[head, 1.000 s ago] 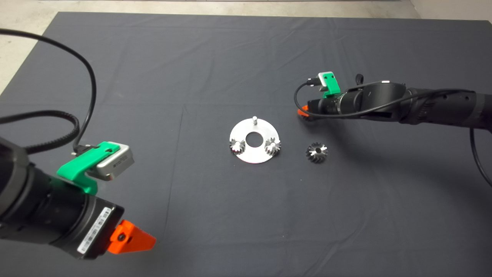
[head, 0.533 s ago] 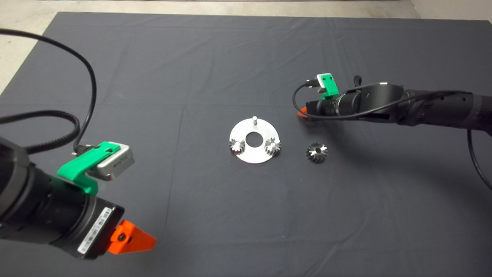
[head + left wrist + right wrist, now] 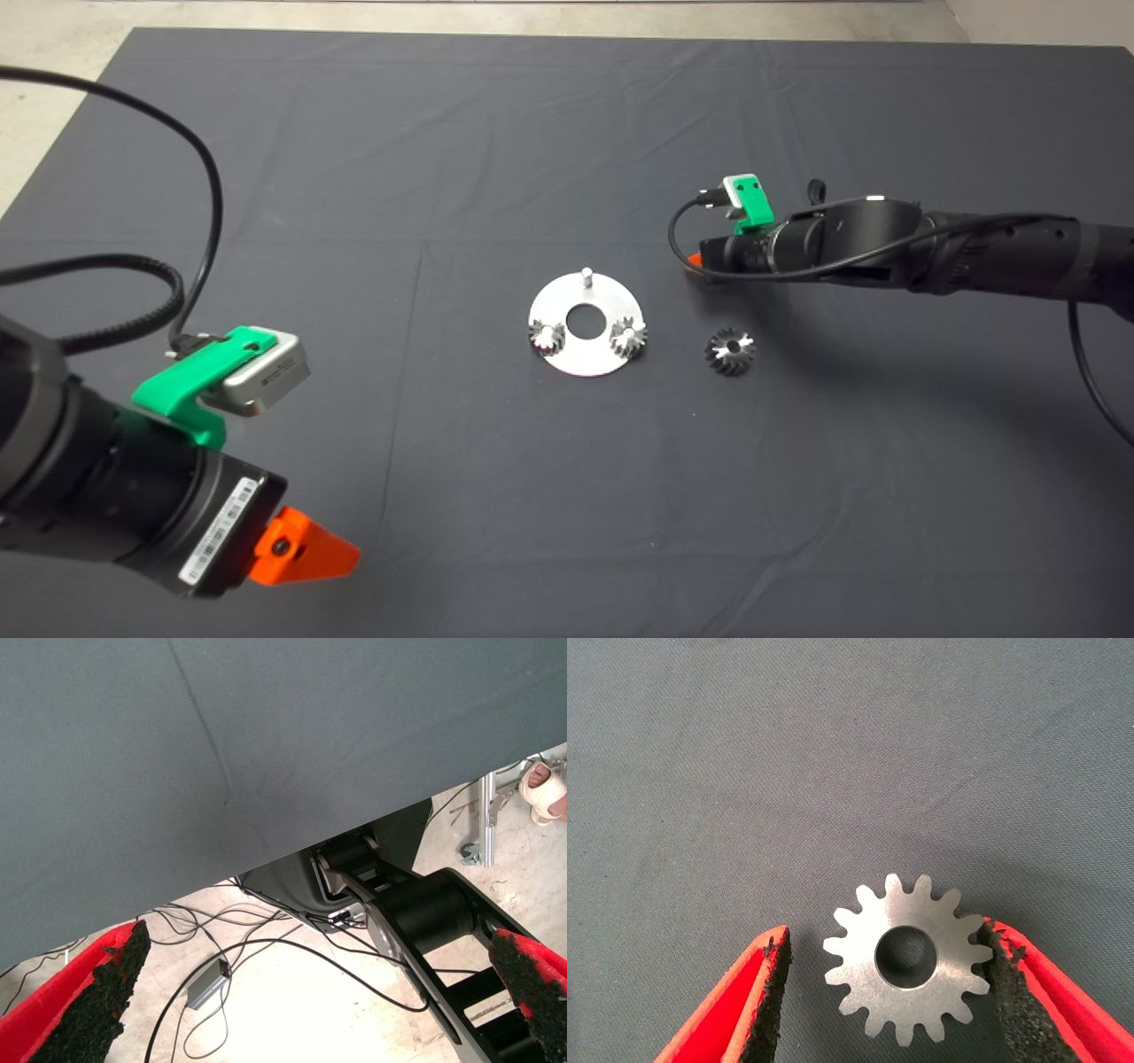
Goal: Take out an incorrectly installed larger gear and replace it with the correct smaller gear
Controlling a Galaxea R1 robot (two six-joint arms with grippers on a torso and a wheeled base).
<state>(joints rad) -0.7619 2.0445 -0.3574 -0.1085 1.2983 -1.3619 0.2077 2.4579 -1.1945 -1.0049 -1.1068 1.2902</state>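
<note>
The smaller gear (image 3: pixel 907 957) lies flat on the mat between the open fingers of my right gripper (image 3: pixel 886 937). One pad (image 3: pixel 998 966) touches its teeth and the other pad (image 3: pixel 769 992) stands apart from it. In the head view my right gripper (image 3: pixel 700 262) is low over the mat right of the round metal plate (image 3: pixel 585 354) and hides that gear. The larger gear (image 3: pixel 729 351) lies on the mat right of the plate, in front of my right gripper. My left gripper (image 3: pixel 306 551) is parked at the lower left, open and empty (image 3: pixel 321 943).
The plate carries two shiny gears on pins (image 3: pixel 547 338) (image 3: pixel 628 338) and one bare pin (image 3: pixel 586 274) at its far edge. The left wrist view shows the mat's edge, cables on the floor, the robot's base (image 3: pixel 416 912) and a person's foot (image 3: pixel 542 788).
My right arm has shifted a little to the left, towards the plate, staying low over the mat. The left arm, plate and larger gear have not moved.
</note>
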